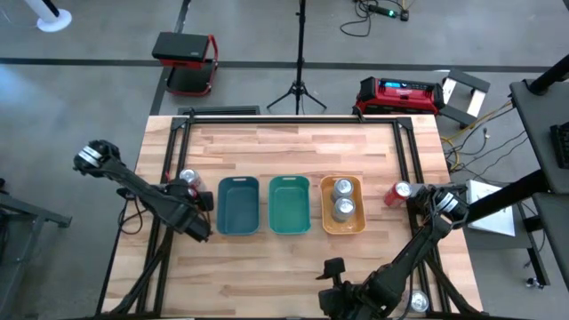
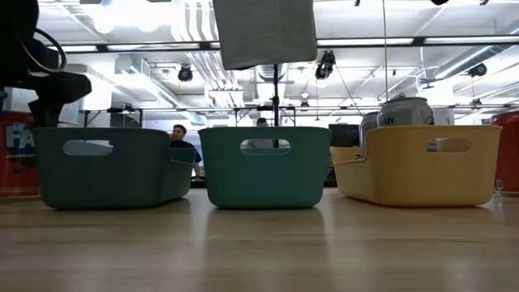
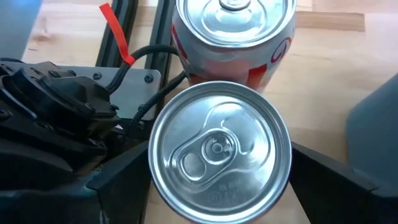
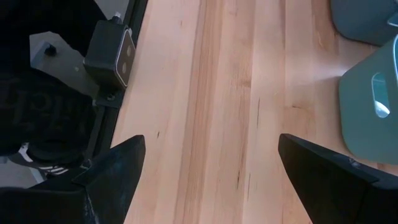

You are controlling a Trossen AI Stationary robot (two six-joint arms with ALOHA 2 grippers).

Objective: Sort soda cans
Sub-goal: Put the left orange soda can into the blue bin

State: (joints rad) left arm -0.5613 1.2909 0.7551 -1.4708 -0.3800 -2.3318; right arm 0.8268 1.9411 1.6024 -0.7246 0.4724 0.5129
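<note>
Upright red can [image 3: 219, 158], top up, between left gripper [image 3: 211, 180] jaws; right gripper [image 4: 208, 168] jaws spread, empty

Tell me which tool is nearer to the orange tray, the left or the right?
The right. The right tool is open, just in front of the orange tray. The left tool is across both teal trays, around a can at the table's left edge.

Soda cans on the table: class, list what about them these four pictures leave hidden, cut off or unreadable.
- Orange tray: its wall hides the bodies of its two cans in the low view.
- Can in the left hand: left wrist view shows only its top; body partly cut off in the low view.
- Red can by the right arm: its label is too small in the high view.
</note>
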